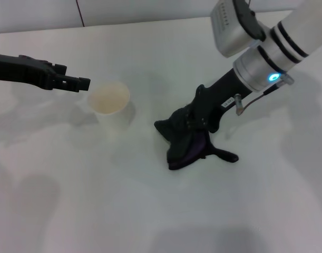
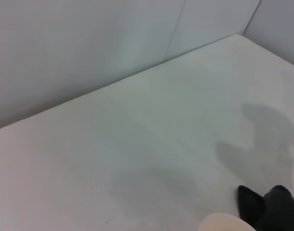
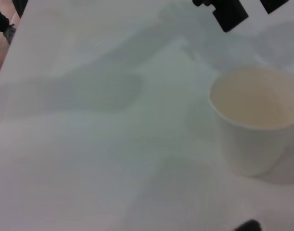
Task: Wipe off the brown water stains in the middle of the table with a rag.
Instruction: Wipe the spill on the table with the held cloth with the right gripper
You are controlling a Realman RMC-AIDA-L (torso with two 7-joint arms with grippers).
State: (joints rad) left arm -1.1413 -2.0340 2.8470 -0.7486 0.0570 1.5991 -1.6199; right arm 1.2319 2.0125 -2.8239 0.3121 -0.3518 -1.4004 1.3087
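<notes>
Beside the cup (image 1: 112, 101), toward the robot's right and a little nearer the robot, the rag (image 1: 186, 143) lay bunched on the white desk (image 1: 97, 200). Black outer folds were seen, with a purplish inner side showing at the lower edge, and one dark tail of cloth trailed away from the cup. The right claw (image 1: 195, 124) was pressed down into the top of the rag and gripped it; black fingers and black cloth merged, so the exact line of the grip could not be made out. The right arm ran up and away from the rag, white and silver, with a small blue light lit on its wrist.

The cup stood upright, pale, tan inside, and apart from the rag. The left claw (image 1: 79, 83) hovered just beside the cup's rim on the side away from the rag, clear of the desk and holding nothing. Its fingers were wide open. The right wrist view showed the cup (image 3: 255, 115) upright, with that claw (image 3: 228, 12) dark beyond it.

No brown stain was visible on the desk in any view; if one remained, it lay under the rag, and this could not be confirmed. The left wrist view showed bare desk (image 2: 137, 144) up to a pale wall, the cup's rim (image 2: 223, 224) at the picture's edge and a dark piece of the rag (image 2: 250, 202) next to it.
</notes>
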